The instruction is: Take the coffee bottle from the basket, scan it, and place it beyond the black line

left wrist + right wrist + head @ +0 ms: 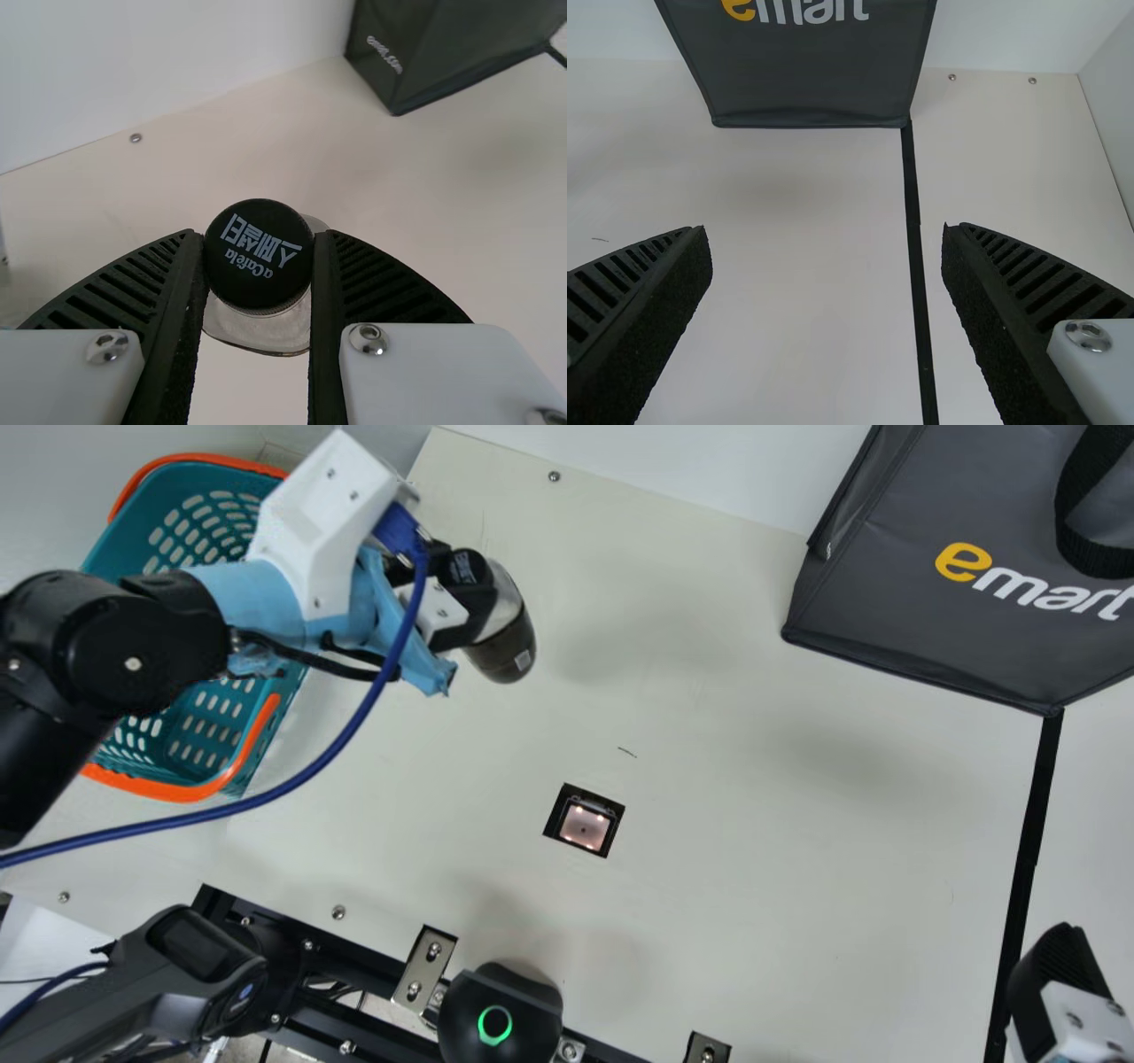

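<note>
Main view, upper part, left of centre: the coffee bottle (501, 642), dark-bodied and tilted in the frame, is held in my left gripper (261, 235), whose fingers are closed about it at the cap end. The basket (146, 786) lies at upper left; the lit scanning window (585, 825) is just below centre; the black line (1028, 859) runs down the right side. My right gripper (826, 232) has its fingers spread, with nothing between them.

Possible faults: because I grip so near the cap (259, 266), the body could swing or twist if its base brushed the table (753, 779); clearance beneath it is hard to judge from so steep an angle, though I take it to be lifted. A code turned away from the window would probably leave the scan unread. Beside the lower end of the line, my right gripper could obstruct the placing if I brought the bottle down there.

Comparison of views: the left wrist view gives the printed cap top squarely between my two fingers, whereas the main view gives the side of the body, with a small pale patch (523, 660) low on it, and its position relative to the window.
</note>
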Controlling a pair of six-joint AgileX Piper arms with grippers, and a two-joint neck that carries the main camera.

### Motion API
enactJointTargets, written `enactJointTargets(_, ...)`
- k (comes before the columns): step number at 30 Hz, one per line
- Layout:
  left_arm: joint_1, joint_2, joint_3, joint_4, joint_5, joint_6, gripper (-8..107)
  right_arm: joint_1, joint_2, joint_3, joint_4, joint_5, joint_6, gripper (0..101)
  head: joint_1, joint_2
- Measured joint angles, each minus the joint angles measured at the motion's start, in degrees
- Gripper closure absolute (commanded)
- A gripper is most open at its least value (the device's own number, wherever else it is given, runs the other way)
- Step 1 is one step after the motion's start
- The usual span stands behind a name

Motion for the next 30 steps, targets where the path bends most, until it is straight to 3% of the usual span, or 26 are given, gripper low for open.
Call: enactJointTargets(30,-8.7,-2.8,11.6,-5.1,-5.7,5.3,89,0.0,0.0,0.0,0.0,0.0,0.0,10,0.0,0.0)
